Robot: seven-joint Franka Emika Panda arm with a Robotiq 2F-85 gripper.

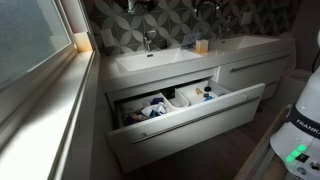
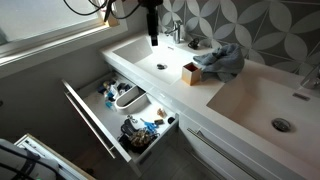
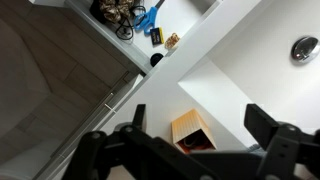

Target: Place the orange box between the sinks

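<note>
Wrist view: box (image 3: 192, 130) resting between sinks (image 2: 250, 100), directly below gripper (image 3: 194, 112).
Wide open, holding nothing; best raised straight up, clear of box.

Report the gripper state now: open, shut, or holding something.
Gripper: open, jaws spread wide and holding nothing. The orange box sits free below it.
</note>
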